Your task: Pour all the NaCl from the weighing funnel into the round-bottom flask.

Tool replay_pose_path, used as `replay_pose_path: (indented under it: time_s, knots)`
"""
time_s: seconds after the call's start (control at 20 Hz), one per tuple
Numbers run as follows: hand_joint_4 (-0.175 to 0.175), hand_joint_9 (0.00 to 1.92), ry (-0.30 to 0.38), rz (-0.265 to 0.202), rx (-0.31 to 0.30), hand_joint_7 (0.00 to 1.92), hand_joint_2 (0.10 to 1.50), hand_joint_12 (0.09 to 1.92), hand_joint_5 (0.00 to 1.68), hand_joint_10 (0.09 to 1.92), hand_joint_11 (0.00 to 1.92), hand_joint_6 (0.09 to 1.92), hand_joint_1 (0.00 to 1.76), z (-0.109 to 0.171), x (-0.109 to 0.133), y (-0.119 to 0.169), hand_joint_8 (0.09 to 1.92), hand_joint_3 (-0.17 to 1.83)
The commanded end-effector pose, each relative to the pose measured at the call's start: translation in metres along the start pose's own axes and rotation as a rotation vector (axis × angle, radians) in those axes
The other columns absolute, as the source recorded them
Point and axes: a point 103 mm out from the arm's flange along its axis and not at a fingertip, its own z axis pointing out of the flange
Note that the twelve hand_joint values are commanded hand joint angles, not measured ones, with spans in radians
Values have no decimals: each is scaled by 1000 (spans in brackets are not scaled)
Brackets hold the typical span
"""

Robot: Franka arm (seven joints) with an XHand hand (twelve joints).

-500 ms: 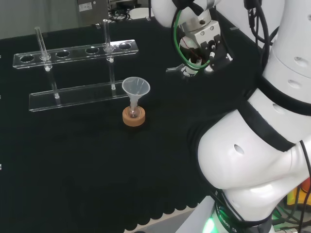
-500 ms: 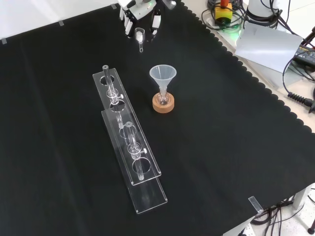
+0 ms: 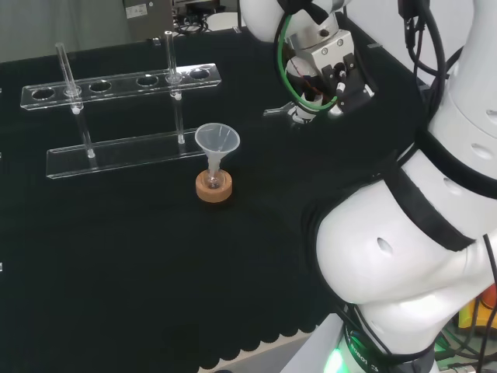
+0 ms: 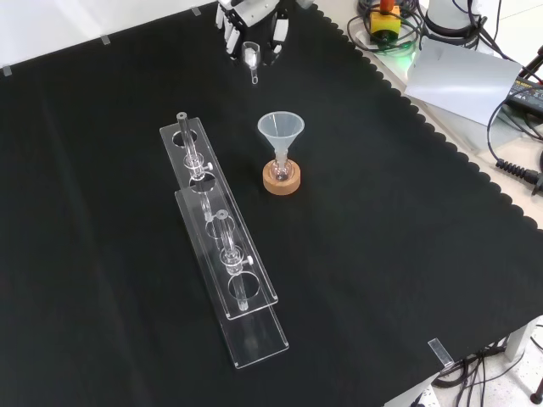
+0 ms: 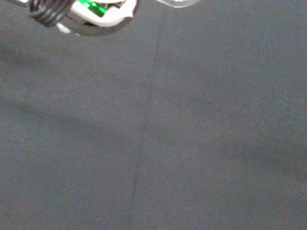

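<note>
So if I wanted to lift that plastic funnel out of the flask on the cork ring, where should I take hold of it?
Probably by the funnel just under its wide rim, fingers coming in from the sides and lifting straight up. It stands upright, its narrow stem in the flask on the cork ring, so the flared cone is the free part.

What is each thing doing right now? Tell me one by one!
robot hand: up at the far edge of the cloth, fingers curled round the weighing funnel.
weighing funnel: held, spout pointing sideways.
plastic funnel: upright in the flask's neck.
round-bottom flask: upright on the cork ring.
cork ring: flat on the cloth.
tube rack: standing, tubes upright in it.
</note>
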Motion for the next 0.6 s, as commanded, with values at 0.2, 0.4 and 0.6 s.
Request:
replay_pose_path:
  time_s: [0.2,0.4,0.6]
  knots:
    - [92,1344,-57,-59,37,1166,767,917,1093,210,1044,968,1090,-9,33,-9,559,611]
    - [93,1345,-82,-70,50,1166,767,916,1094,209,1044,967,1090,-10,43,-7,560,611]
    - [93,1346,-99,-78,58,1167,766,915,1094,207,1044,966,1091,-13,49,-5,560,612]
